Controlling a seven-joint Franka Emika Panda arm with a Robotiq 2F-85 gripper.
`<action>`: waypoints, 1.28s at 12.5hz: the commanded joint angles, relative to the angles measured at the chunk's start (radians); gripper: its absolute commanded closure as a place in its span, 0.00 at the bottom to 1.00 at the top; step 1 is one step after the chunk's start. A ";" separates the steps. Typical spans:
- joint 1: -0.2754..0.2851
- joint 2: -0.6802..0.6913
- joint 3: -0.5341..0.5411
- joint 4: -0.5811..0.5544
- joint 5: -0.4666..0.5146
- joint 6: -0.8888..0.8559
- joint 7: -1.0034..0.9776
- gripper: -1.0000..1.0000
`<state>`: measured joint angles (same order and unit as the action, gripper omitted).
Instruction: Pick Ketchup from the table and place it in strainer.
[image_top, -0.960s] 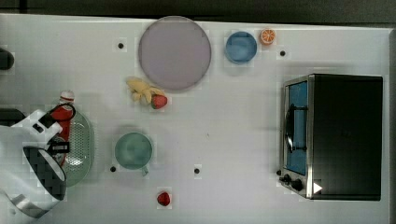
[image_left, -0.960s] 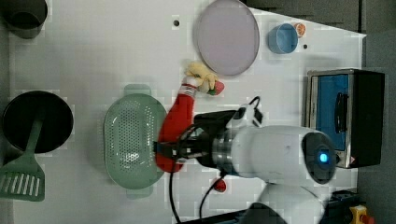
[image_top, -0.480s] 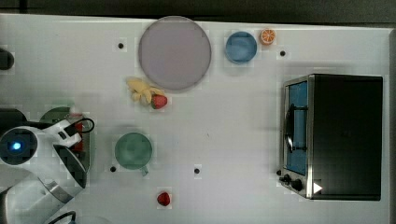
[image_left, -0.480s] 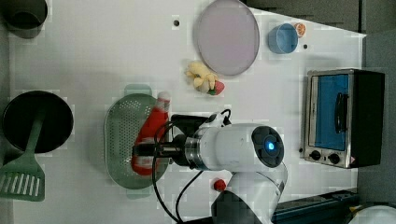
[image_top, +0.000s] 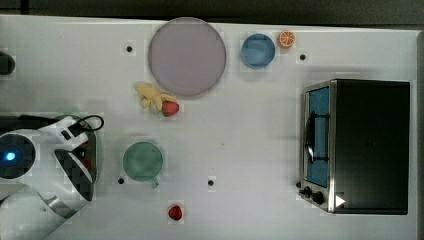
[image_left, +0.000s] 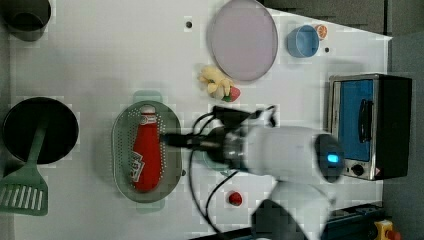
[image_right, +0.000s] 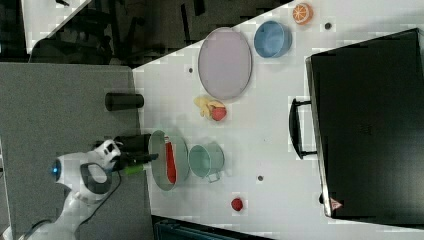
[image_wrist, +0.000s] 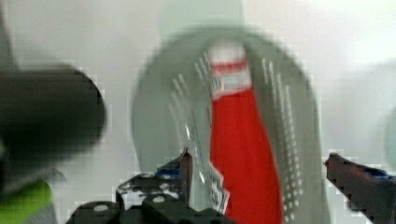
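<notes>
The ketchup (image_left: 146, 155), a red squeeze bottle with a white cap, lies on its side inside the strainer (image_left: 120, 150), a pale mint-green oval basket. In the left view my gripper (image_left: 170, 140) is at the strainer's right rim, next to the bottle. The wrist view shows the gripper (image_wrist: 259, 161) open, with its fingertips (image_wrist: 186, 161) wide apart on either side of the ketchup (image_wrist: 243, 140) and off it. In the right view the ketchup (image_right: 170, 162) rests in the strainer (image_right: 159, 150). In the top view my arm covers most of the strainer (image_top: 95, 150).
A green cup (image_top: 143, 161) stands right of the strainer in the top view. A strawberry (image_top: 175, 212), a banana with a strawberry (image_top: 156, 99), a lilac plate (image_top: 187, 56), a blue bowl (image_top: 258, 50) and a toaster oven (image_top: 360, 145) lie further off. A black pot (image_left: 40, 130) and spatula (image_left: 22, 192) sit at the left view's left.
The gripper carried the ketchup over the strainer, opened and let it go. The bottle now lies in the strainer, and the arm has drawn back toward the left view's right.
</notes>
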<state>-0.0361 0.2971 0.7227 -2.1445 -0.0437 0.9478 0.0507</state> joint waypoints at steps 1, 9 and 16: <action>-0.106 -0.152 -0.027 0.045 0.007 -0.038 0.071 0.00; -0.214 -0.364 -0.341 0.273 0.008 -0.649 0.026 0.00; -0.214 -0.380 -0.488 0.429 0.050 -0.922 0.017 0.00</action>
<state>-0.2971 -0.0584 0.1967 -1.7363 -0.0172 0.0304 0.0654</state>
